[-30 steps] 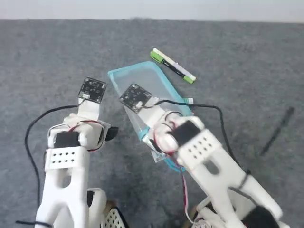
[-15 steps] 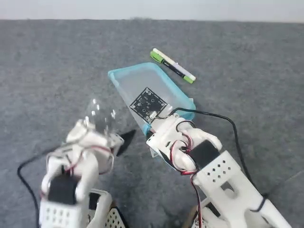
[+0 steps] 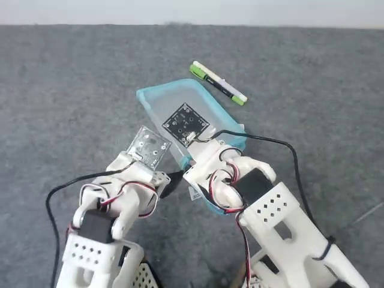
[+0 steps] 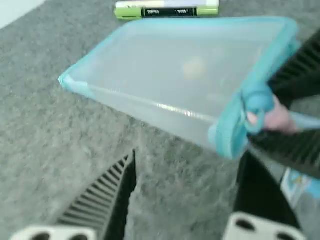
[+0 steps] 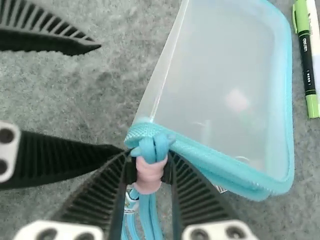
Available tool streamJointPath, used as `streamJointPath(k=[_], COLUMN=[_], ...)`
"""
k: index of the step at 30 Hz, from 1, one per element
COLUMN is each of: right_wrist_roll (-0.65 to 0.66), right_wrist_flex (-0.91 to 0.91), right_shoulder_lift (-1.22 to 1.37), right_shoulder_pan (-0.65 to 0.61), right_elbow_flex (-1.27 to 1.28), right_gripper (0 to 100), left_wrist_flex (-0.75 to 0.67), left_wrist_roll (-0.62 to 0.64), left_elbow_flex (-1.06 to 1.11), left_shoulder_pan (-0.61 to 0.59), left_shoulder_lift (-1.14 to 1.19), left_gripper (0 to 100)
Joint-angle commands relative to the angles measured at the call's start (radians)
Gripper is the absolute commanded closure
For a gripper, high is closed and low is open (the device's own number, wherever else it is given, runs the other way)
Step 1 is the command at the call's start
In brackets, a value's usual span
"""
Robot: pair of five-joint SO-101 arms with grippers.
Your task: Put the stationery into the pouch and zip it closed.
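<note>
The left pincer [image 4: 187, 165] is hanging released, jaws wide apart, after swinging in from the side during the last second. The pouch [image 5: 220, 75] corner is lying just in front of it. The right pincer [image 5: 147, 167] is clenching the zip pull [image 5: 148, 175] at that same corner. The green pen [image 3: 218, 83] is lying outside, beyond the pouch's far edge. I judge the left pincer is coming to brace the pouch, and the packing is not finished.

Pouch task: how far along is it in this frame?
Done: nothing clearly; a faint pale shape shows through the pouch, but I cannot identify it. In hand: the right gripper is shut on the zip pull, and the open left gripper sits by the pouch's near corner. Left: the green marker lies on the carpet beyond the pouch, so loading and zipping remain.
</note>
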Motion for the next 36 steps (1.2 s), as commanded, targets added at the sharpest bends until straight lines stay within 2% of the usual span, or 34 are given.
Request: streamJointPath(k=[1,8,13,19,27,36], right_wrist_roll=[-0.015,-0.017,-0.011,0.037,0.075,0.115], right_wrist_flex=[0.004,0.027,0.051,0.051,0.035,-0.005], right_shoulder_lift=[-0.001,-0.002,-0.001,-0.001,0.001,-0.010], right_shoulder_pan=[0.005,-0.056,-0.058,-0.053,-0.051,0.056], right_elbow_flex=[-0.074,-0.072,-0.071,-0.025,0.092,0.201], right_gripper=[99.3,99.3,99.3,99.3,99.3,99.3], left_wrist_flex=[-0.049,-0.153,-0.172,-0.216,-0.216,-0.216], left_wrist_roll=[0.017,0.021,0.083,0.120,0.153,0.155], left_elbow_flex=[-0.012,0.047,0.047,0.039,0.038,0.038], left_shoulder_pan=[0.000,-0.008,-0.012,-0.153,-0.153,-0.161], left_shoulder_lift=[0.031,0.032,0.031,0.032,0.032,0.026], left_gripper=[69,69,69,69,69,69])
